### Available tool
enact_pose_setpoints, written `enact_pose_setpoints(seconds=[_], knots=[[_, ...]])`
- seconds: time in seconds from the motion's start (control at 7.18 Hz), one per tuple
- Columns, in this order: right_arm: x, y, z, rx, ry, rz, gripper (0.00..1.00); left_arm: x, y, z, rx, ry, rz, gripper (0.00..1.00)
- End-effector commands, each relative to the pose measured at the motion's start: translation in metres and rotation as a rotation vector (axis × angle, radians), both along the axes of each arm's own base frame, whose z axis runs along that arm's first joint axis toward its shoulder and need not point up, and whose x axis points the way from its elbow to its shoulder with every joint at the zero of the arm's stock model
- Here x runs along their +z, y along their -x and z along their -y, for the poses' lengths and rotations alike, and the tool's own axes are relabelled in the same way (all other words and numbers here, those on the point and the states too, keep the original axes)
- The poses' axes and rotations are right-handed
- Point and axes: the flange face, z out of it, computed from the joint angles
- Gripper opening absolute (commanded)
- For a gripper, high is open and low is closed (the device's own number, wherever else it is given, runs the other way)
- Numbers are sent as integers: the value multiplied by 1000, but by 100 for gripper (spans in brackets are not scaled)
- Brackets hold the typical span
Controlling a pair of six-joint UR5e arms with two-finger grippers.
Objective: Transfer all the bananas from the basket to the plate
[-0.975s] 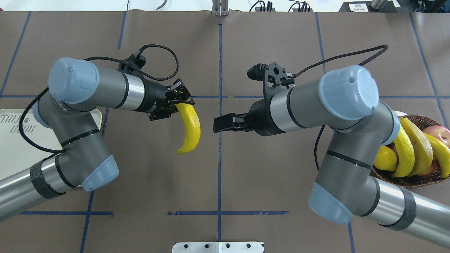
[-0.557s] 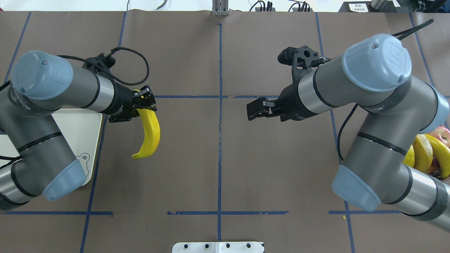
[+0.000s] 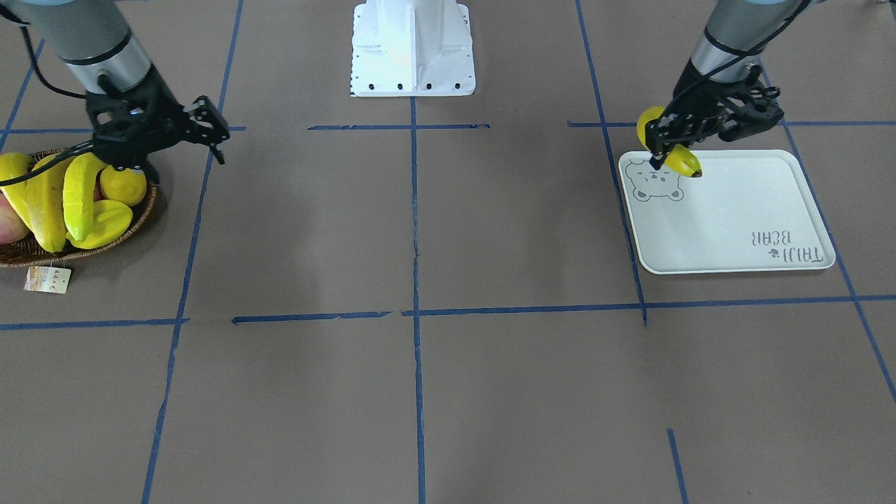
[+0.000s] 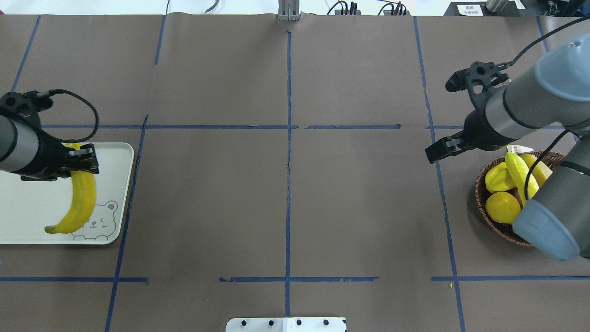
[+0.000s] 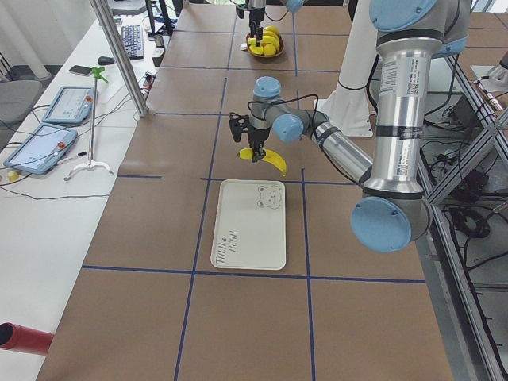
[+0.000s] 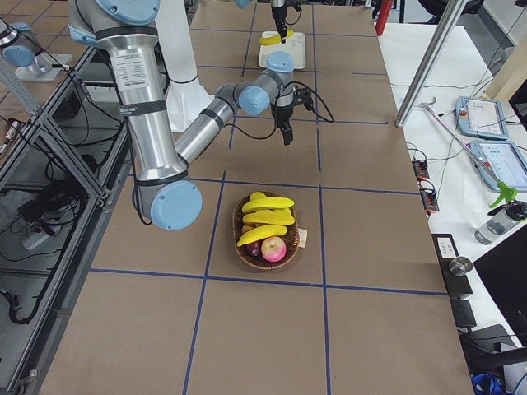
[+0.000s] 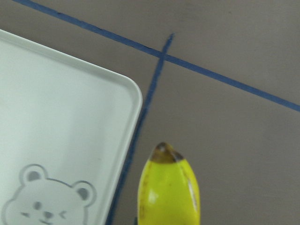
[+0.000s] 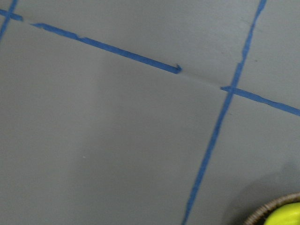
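Left tool clamped on stem end of one banana. The banana is held roughly level with its dark tip to the front, in the air over the bear-print end of the plate; the side view shows a gap between the fruit and the plate. The left wrist view shows the dark tip just beside the plate's rounded corner. The plate lies flat on the tabletop with nothing on it.

Right tool carries nothing and hovers above the tabletop, just beside the basket on the side toward the middle. Cannot tell how wide its jaws stand. The right wrist view shows only brown surface, blue tape lines and a sliver of basket rim with a bit of yellow fruit.

The basket sits well apart from the plate, at the opposite end of the tabletop. Other bananas are piled across it, along with a ridged yellow fruit, a round yellow fruit and a red apple. A paper tag lies beside the basket rim.
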Motion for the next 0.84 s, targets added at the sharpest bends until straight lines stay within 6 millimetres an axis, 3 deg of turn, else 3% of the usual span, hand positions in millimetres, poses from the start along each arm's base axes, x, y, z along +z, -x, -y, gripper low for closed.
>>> enact_pose_setpoints(seconds=[0.0,0.14,0.28,0.42,0.7], knots=[[63,-82,4,-95,-22,-12,100,75,82,10,90,-11,70,0],[77,-98,2,-109,-33,-22,100,109,92,19,108,7,89,0],[80,-102,1,-107,-31,-23,100,153,92,31,86,8,72,0],[80,-102,1,-107,-32,-24,100,185,96,37,31,71,-7,0],[80,-102,1,-107,-32,-24,100,219,91,43,-172,298,-48,5]])
